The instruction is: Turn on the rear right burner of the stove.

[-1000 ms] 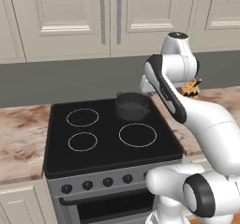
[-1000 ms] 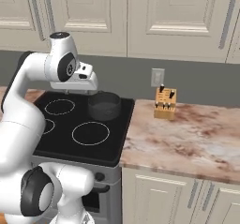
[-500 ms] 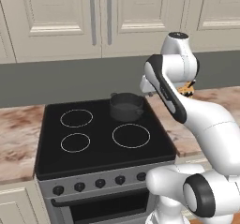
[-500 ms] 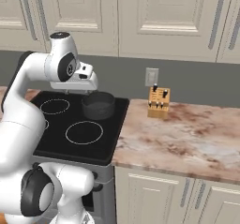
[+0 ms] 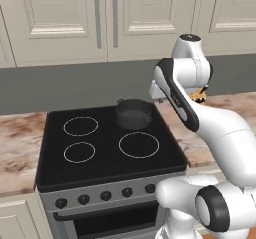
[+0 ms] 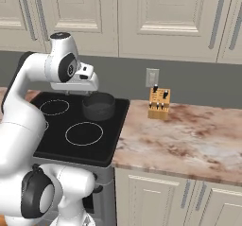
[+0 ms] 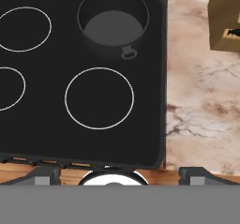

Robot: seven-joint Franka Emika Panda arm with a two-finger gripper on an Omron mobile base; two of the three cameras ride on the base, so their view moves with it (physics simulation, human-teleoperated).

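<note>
The stove (image 5: 102, 155) has a black glass top with thin white circles and a grey steel front. A row of small black knobs (image 5: 105, 196) runs along that front. A dark grey pot (image 5: 133, 114) stands on the rear right burner, hiding its circle. The front right burner circle (image 7: 99, 98) is bare. My gripper (image 6: 89, 91) hangs high above the stove's right side, toward the front and not close to the pot (image 6: 99, 106). In the hand view its fingertips (image 7: 47, 174) stand wide apart at the bottom, open and holding nothing, looking down on the stove.
A wooden knife block (image 6: 159, 104) stands on the marble counter (image 6: 189, 140) right of the stove, below a wall outlet (image 6: 151, 77). Cream wall cabinets (image 5: 100, 18) hang above. More counter (image 5: 17, 143) lies left of the stove.
The whole picture slid a little to the left in both base views, mostly in the first half second, so the camera moved. The arm keeps its pose.
</note>
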